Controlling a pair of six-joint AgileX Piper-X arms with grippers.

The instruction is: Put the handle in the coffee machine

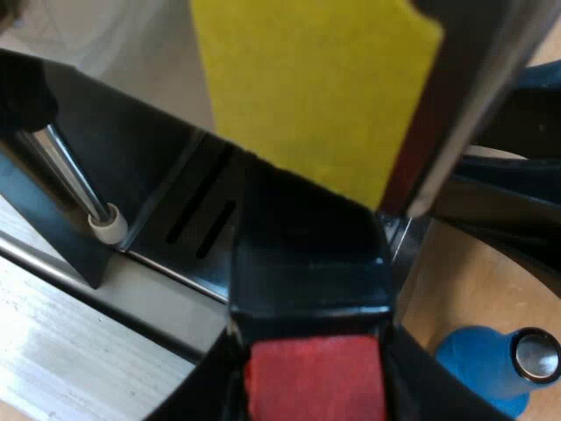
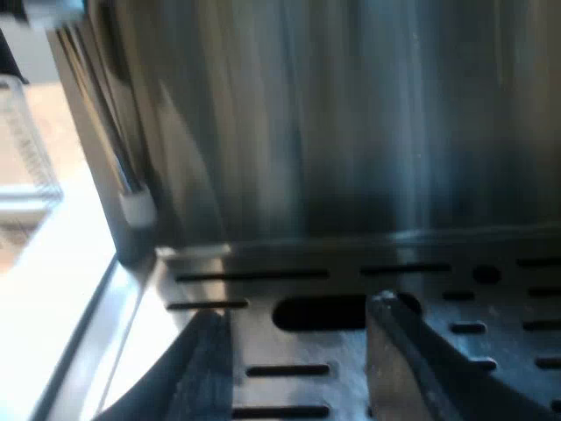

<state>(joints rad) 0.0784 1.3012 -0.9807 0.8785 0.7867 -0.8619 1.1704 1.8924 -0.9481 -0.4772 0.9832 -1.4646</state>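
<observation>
Left end effector is clamped on the red-ended handle. Right end effector stands apart, empty, above the slotted drip tray.

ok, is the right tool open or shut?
Open. Right tool fingers stand apart over the slotted drip tray, nothing between them. Left tool is shut on the handle.

Gripping the handle at its red end with the left gripper, one black finger pressed to either side. Holding the right gripper low over the slotted drip tray, black fingers spread well apart.
</observation>
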